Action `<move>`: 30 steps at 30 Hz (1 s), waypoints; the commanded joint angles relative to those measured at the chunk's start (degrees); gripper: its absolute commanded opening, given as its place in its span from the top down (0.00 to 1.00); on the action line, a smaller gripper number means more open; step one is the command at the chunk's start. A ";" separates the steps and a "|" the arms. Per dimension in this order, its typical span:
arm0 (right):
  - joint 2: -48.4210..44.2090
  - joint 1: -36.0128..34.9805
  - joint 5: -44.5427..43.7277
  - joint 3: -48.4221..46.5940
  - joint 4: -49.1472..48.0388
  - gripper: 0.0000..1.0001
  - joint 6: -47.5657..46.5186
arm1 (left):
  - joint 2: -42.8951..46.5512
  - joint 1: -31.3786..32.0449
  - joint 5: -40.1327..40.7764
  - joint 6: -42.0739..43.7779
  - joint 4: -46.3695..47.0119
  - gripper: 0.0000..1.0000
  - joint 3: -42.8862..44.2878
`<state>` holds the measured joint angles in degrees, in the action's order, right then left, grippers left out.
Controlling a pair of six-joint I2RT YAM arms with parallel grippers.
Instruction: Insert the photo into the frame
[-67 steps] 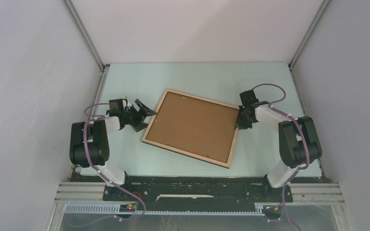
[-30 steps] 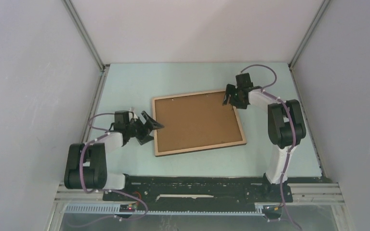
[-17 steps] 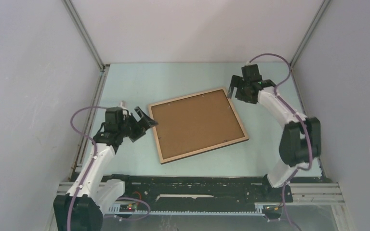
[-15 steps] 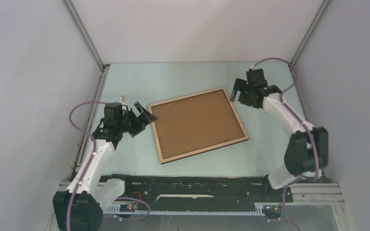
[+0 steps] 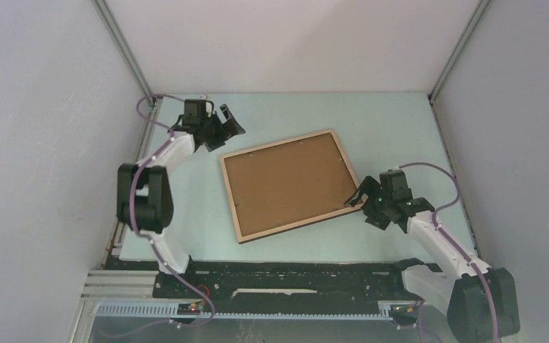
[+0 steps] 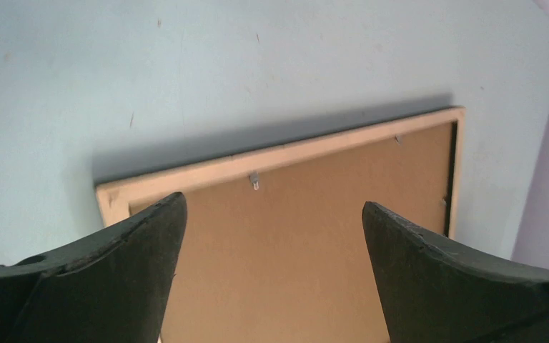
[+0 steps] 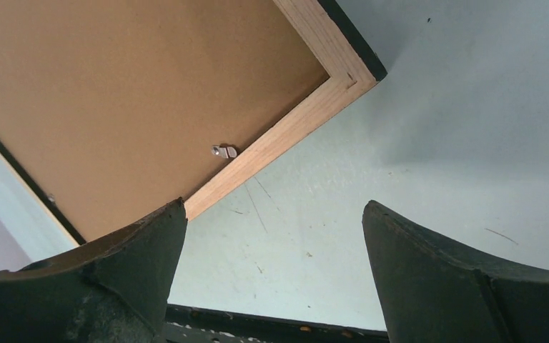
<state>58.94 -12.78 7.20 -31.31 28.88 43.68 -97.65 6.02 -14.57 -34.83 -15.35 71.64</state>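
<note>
From above, we see the frame (image 5: 279, 143) lying back-up mid-table with the backing board (image 5: 289, 182) seated in it. The photo is not visible, perhaps underneath. The left gripper (image 5: 230, 123) hovers spread off the far-left corner, and the right gripper (image 5: 361, 207) is spread at the near-right corner.

The left wrist shows the far clip (image 6: 254, 180) at the rim.

The right wrist shows the near clip (image 7: 224, 151). We'd turn each clip fully clear before lifting the board.

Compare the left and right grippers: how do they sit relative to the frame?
The left gripper is just beyond the frame's far-left corner; the right gripper is at its near-right corner. The left reaches toward the table's far edge; the right sits closer to the near edge. Both are open, holding nothing.
</note>
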 commanded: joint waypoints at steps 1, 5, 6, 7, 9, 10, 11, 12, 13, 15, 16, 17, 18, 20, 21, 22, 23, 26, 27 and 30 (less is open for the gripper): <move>-2.56 0.34 0.11 2.29 -5.59 0.00 5.66 | -11.73 1.03 -1.64 4.39 -0.28 0.00 12.13; -0.06 0.34 1.22 3.38 -9.15 0.01 6.10 | -20.25 2.23 -4.75 8.03 -6.18 0.00 20.86; 0.77 0.38 1.51 3.98 -10.67 0.01 6.76 | -21.65 2.43 -5.34 8.65 -7.05 0.00 22.17; 1.44 0.31 2.30 4.77 -13.01 0.01 7.48 | -22.93 2.56 -6.30 9.02 -8.19 0.00 23.35; 3.59 0.36 3.56 5.61 -16.78 0.01 8.41 | -25.34 2.66 -7.22 8.79 -11.32 0.00 25.33; 4.95 0.38 3.99 5.62 -18.12 0.01 8.53 | -25.77 2.81 -7.27 8.51 -12.18 0.00 25.31; 6.47 0.45 4.38 5.52 -19.71 0.01 8.61 | -25.68 2.89 -7.15 8.08 -12.68 0.00 24.66; 8.50 0.47 4.55 5.30 -21.06 0.01 8.73 | -24.97 3.17 -6.42 7.18 -12.87 0.00 23.22; 10.13 0.55 4.59 5.06 -22.53 0.01 8.68 | -23.99 3.51 -5.52 6.05 -12.82 0.00 21.08; 13.93 1.01 5.61 3.60 -24.76 0.02 8.40 | -21.79 4.09 -6.33 3.79 -11.84 0.00 16.50; 15.88 1.14 6.11 2.44 -25.53 0.03 8.02 | -20.70 4.09 -6.74 2.40 -11.82 0.00 14.19; 18.06 1.29 6.49 1.04 -25.92 0.04 7.55 | -19.29 4.09 -7.66 1.43 -11.21 0.00 11.63; 19.93 1.42 6.77 -0.64 -25.80 0.04 6.84 | -17.69 4.09 -9.23 0.72 -10.19 0.00 7.58; 23.74 1.80 6.99 -4.14 -24.55 0.05 4.95 | -13.70 4.09 -11.03 -0.46 -7.98 0.00 1.52; 25.31 2.05 7.10 -6.03 -23.44 0.05 3.56 | -11.39 4.01 -12.36 -1.64 -7.33 0.00 -1.74; 26.73 2.22 7.20 -7.83 -22.33 0.05 2.03 | -7.77 4.10 -14.80 -3.89 -4.99 0.00 -5.33; 27.90 2.35 6.91 -9.73 -21.05 0.06 -0.50 | -5.03 4.21 -16.15 -5.60 -2.36 0.00 -9.34; 31.17 2.85 6.72 -15.00 -16.95 0.07 -6.16 | 2.37 4.07 -16.16 -6.45 1.48 0.00 -18.02; 32.16 3.06 6.77 -17.01 -15.87 0.07 -7.81 | 3.58 3.96 -15.98 -5.73 1.24 0.00 -19.53; 35.14 3.45 6.21 -21.74 -11.56 0.11 -11.33 | 3.06 3.45 -17.07 -3.14 -0.39 0.00 -21.13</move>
<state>91.07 -9.28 12.71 -47.09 11.92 39.90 -96.12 8.78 -24.86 -37.10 -15.90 53.10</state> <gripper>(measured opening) 0.914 0.997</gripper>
